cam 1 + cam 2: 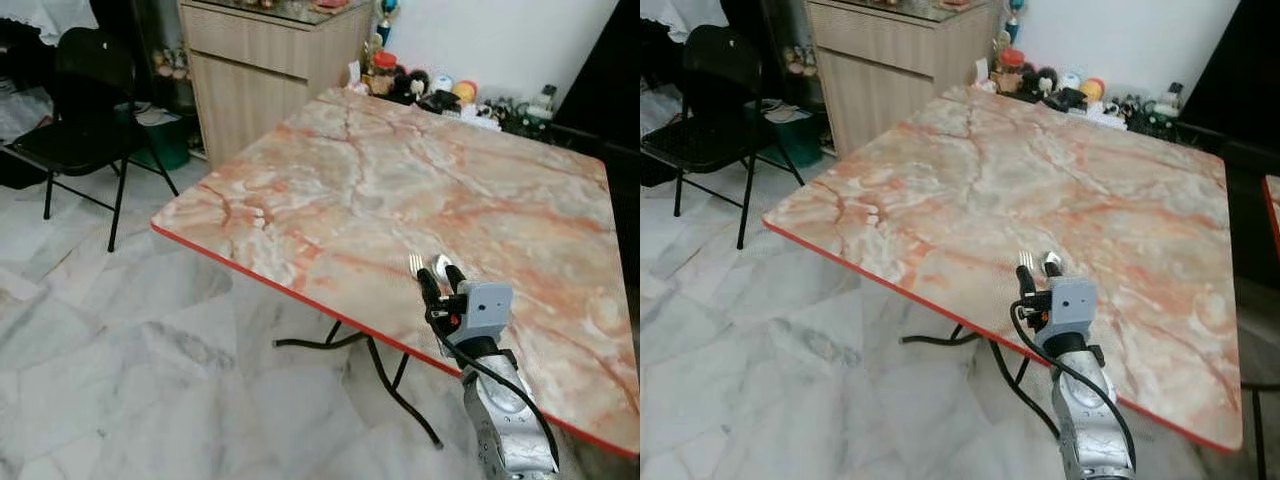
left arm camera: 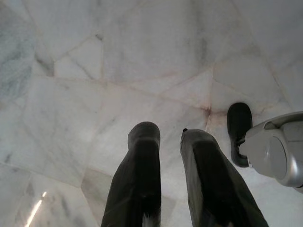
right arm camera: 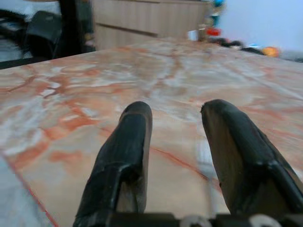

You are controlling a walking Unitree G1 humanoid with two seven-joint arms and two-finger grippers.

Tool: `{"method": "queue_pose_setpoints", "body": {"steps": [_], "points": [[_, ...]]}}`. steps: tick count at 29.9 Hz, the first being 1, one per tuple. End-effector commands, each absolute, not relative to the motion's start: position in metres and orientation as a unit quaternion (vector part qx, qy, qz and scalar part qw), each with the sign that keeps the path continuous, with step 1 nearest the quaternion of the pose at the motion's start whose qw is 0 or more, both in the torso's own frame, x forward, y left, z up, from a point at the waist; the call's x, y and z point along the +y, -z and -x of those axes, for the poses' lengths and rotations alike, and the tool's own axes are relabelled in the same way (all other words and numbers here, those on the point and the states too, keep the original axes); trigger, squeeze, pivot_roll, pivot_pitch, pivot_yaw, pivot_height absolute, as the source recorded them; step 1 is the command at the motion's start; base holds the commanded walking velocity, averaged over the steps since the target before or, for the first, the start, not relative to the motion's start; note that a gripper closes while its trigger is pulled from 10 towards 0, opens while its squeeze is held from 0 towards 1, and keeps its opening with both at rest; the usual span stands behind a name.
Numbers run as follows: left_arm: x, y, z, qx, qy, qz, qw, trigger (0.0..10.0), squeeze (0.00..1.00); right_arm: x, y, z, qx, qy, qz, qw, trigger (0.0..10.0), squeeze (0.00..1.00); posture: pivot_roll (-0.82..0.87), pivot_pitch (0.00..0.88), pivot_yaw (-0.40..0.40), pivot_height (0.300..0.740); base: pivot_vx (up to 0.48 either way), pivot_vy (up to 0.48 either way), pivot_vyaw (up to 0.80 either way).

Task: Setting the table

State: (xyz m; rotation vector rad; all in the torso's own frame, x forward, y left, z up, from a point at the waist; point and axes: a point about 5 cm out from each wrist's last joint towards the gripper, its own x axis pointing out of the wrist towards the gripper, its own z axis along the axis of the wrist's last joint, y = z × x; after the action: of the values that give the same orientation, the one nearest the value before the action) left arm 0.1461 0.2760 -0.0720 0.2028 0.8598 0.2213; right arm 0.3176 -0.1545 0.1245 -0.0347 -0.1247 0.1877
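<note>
Right gripper: right gripper [image 1: 442, 285] over the near red-trimmed edge, black fingers apart above the cutlery.
Cutlery: one silver metal fork [image 1: 416, 265] and one silver metal spoon [image 1: 441, 266], tips showing past the fingers.
Table: pink-veined marble-pattern square table [image 1: 400, 190], fork and spoon laid.
Progress: judged barely begun; fork and spoon placed.
Left gripper: left gripper [image 2: 168, 165] is moving, fingers slightly apart.

Right gripper [image 1: 441, 276] raised, fingers [image 3: 125, 151] apart
</note>
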Motion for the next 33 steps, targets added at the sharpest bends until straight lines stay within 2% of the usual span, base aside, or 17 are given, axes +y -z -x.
{"method": "queue_pose_setpoints", "body": {"steps": [1, 7, 17, 21, 22, 23, 24, 28, 33], "points": [[0.274, 0.075, -0.141, 0.426, -0.110, -0.095, 0.893, 10.0, 0.00, -0.154, -0.120, -0.315, -0.051, -0.099, 0.015, 0.994, 10.0, 0.00, 0.09, 0.132, -0.073, 0.740, 0.334, 0.000, 0.00], [0.275, 0.075, -0.140, 0.426, -0.111, -0.093, 0.893, 10.0, 0.00, -0.150, -0.121, -0.315, -0.052, -0.101, 0.010, 0.993, 10.0, 0.00, 0.09, 0.134, -0.072, 0.740, 0.318, 0.000, 0.00], [0.271, 0.076, -0.141, 0.426, -0.102, -0.095, 0.894, 10.0, 0.00, -0.152, -0.119, -0.311, -0.035, -0.076, -0.017, 0.996, 10.0, 0.00, 0.09, 0.139, -0.069, 0.740, 0.000, 0.000, 0.00], [0.270, 0.077, -0.141, 0.426, -0.095, -0.098, 0.894, 10.0, 0.00, -0.153, -0.113, -0.307, 0.014, -0.052, -0.037, 0.998, 10.0, 0.00, 0.09, 0.146, -0.064, 0.740, 0.000, 0.000, 0.00], [0.270, 0.077, -0.141, 0.426, -0.095, -0.099, 0.894, 10.0, 0.00, -0.149, -0.115, -0.307, 0.013, -0.060, -0.044, 0.997, 10.0, 0.09, 0.08, 0.147, -0.063, 0.740, 0.000, 0.000, 0.00], [0.270, 0.077, -0.141, 0.426, -0.095, -0.101, 0.894, 10.0, 0.00, -0.148, -0.116, -0.307, 0.014, -0.063, -0.046, 0.997, 10.0, 0.83, 0.08, 0.147, -0.063, 0.740, 0.000, 0.000, 0.00], [0.270, 0.076, -0.141, 0.426, -0.094, -0.101, 0.894, 10.0, 0.00, -0.146, -0.114, -0.308, 0.026, -0.064, -0.044, 0.997, 10.0, 1.00, 0.08, 0.149, -0.062, 0.740, 0.000, 0.000, 0.00], [0.269, 0.076, -0.142, 0.424, -0.092, -0.103, 0.895, 10.0, 0.00, -0.142, -0.108, -0.314, 0.080, -0.064, -0.045, 0.994, 10.0, 1.00, 0.09, 0.155, -0.063, 0.740, 0.000, 0.000, 0.00], [0.269, 0.076, -0.143, 0.423, -0.093, -0.102, 0.896, 10.0, 0.00, -0.131, -0.115, -0.315, 0.086, -0.098, -0.045, 0.990, 10.0, 1.00, 0.09, 0.167, -0.061, 0.740, 0.000, 0.000, 0.00]]}}
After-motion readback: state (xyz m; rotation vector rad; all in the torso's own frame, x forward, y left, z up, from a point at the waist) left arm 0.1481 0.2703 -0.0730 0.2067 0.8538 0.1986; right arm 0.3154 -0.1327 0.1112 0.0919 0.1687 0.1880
